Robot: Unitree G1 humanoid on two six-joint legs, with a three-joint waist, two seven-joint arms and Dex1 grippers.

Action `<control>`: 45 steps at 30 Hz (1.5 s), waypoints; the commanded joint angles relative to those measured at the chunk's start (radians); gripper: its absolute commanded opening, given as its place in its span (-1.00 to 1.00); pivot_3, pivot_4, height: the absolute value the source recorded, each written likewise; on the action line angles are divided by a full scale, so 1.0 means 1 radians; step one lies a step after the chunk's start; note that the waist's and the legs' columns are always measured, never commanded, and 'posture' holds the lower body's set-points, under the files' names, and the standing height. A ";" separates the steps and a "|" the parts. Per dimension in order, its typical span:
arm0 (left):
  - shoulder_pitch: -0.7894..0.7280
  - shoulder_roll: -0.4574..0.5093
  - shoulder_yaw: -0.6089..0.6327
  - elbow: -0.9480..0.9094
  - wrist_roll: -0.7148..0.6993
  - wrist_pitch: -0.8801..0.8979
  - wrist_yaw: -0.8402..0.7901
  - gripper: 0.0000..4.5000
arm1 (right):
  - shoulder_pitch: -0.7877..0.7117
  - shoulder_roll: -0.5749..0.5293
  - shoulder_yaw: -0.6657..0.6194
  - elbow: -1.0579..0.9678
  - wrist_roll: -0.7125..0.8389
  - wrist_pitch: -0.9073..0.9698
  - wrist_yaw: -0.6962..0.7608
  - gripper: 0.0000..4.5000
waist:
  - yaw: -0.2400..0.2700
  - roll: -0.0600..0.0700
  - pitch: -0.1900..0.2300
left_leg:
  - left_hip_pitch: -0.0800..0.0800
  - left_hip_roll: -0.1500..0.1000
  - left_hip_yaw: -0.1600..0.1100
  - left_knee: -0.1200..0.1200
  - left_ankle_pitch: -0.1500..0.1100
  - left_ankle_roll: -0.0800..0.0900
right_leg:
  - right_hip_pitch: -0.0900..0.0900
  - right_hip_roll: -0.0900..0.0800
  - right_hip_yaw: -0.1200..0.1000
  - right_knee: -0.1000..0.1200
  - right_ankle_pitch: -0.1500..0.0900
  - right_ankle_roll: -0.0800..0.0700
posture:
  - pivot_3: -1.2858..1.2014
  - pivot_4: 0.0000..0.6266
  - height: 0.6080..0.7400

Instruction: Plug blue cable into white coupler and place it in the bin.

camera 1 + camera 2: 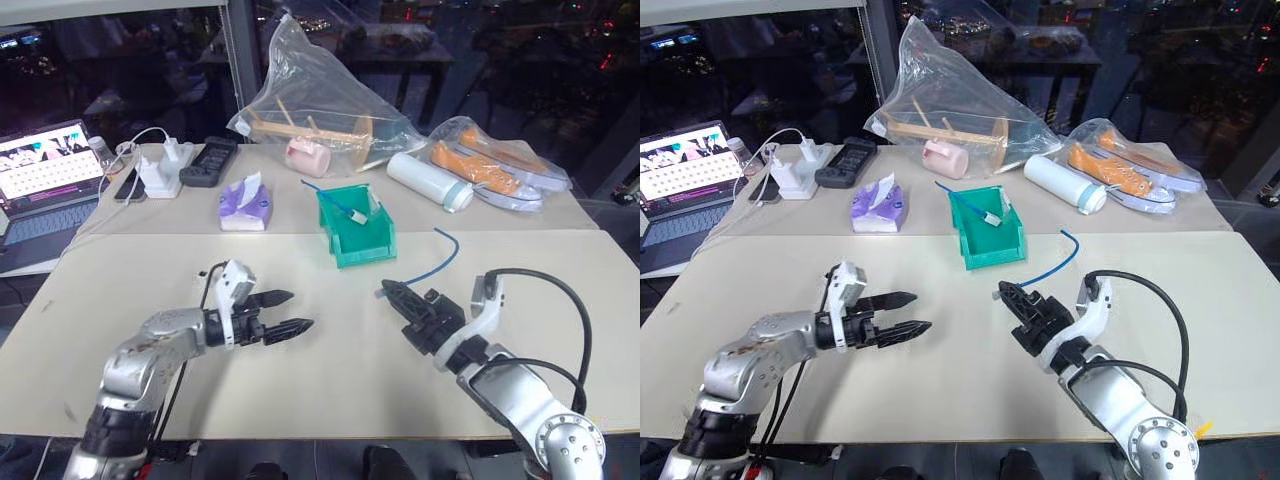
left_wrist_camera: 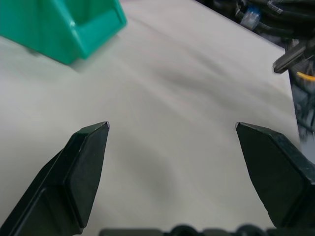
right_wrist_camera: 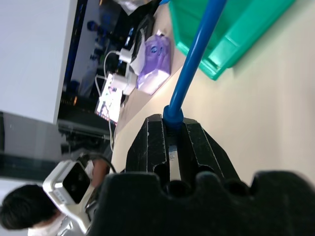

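Table (image 1: 330, 370): broad and pale, carrying everything. Bin (image 1: 362, 240) stood just beyond the middle, already holding another blue cable with a white coupler (image 1: 358, 215) on its end. Left gripper (image 1: 292, 312) hovered above the table, short of the bin and to its left, fingers spread wide and holding nothing. Right gripper (image 1: 388, 291) was clamped tight on one end of the blue cable (image 1: 437, 262), which arced up and away beside the bin's right side, free end raised.
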State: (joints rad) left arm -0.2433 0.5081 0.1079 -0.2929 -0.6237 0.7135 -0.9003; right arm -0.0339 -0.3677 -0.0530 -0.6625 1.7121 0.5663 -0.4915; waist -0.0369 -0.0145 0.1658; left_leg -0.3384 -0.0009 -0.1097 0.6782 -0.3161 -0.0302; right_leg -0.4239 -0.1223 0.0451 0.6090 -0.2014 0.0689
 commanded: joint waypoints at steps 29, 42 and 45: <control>-0.109 -0.024 0.111 0.768 0.368 -0.669 0.222 0.97 | -0.093 -0.099 0.097 -0.047 -0.109 0.075 0.104 -1.00 | 0.009 -0.003 0.000 | 0.001 0.000 0.000 0.000 -0.001 0.002 | 0.001 0.001 -0.001 0.000 -0.001 -0.002 | 0.03 -0.52 1.00; -0.190 0.020 0.102 0.982 0.393 -0.816 0.167 0.97 | -0.073 -0.095 0.089 -0.066 -0.124 0.062 0.096 -1.00 | 0.008 -0.003 -0.001 | 0.004 0.000 0.000 0.000 -0.001 0.002 | 0.002 0.001 0.000 0.003 -0.001 -0.002 | 0.03 -0.52 1.00; -0.202 0.076 0.086 1.029 0.411 -0.846 0.095 0.97 | -0.070 -0.097 0.089 -0.067 -0.122 0.062 0.094 -1.00 | -0.002 -0.003 -0.001 | 0.003 0.000 0.000 0.000 -0.001 0.002 | 0.002 0.001 -0.001 0.003 -0.001 -0.002 | 0.03 -0.52 1.00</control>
State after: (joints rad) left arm -0.4487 0.5506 0.1951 0.6959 -0.2344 -0.1199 -0.7734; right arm -0.1015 -0.4617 0.0575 -0.6871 1.5845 0.6487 -0.3963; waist -0.0394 -0.0175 0.1649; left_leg -0.3351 -0.0004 -0.1096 0.6779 -0.3174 -0.0278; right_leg -0.4224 -0.1210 0.0445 0.6115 -0.2023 0.0668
